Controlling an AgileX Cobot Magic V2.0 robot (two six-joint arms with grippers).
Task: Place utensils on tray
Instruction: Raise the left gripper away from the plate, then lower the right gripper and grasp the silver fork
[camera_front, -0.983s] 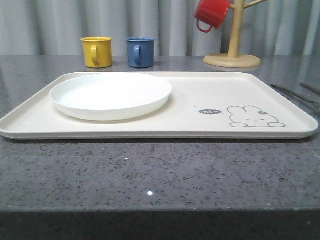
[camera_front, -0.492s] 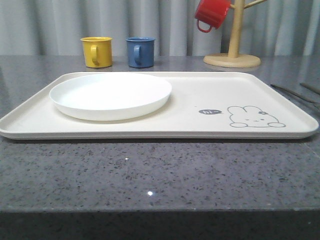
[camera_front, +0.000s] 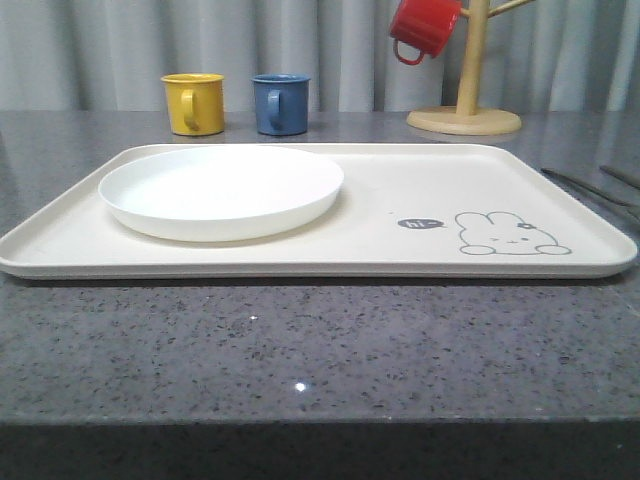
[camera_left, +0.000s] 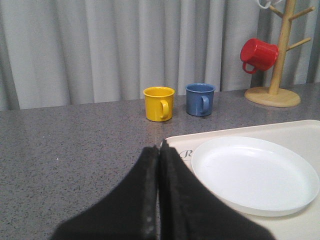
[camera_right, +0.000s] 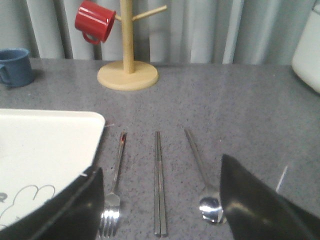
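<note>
Right wrist view has the right gripper (camera_right: 159, 210) spread wide and holding nothing, poised over three utensils lying side by side on the grey counter (camera_right: 240, 115): the fork (camera_right: 114, 192) nearest the tray (camera_right: 45, 145), the chopsticks (camera_right: 159, 185) in the middle, the spoon (camera_right: 202, 175) farthest from it; all three lie just beside the tray's right edge, none on it. Seen from the left wrist, the left gripper (camera_left: 159, 192) is pressed closed on nothing, near the tray corner beside the white plate (camera_left: 255, 175).

The step in hand looks like the first pick, probably the chopsticks, since they sit between the open fingers; to do it well, I would come straight down, close across the narrow width so both sticks are caught together, and avoid nudging the fork or spoon; flat steel on stone may slip, so grip low and lift slowly, then set down on the bare tray floor near the bunny drawing (camera_front: 510, 233).
</note>
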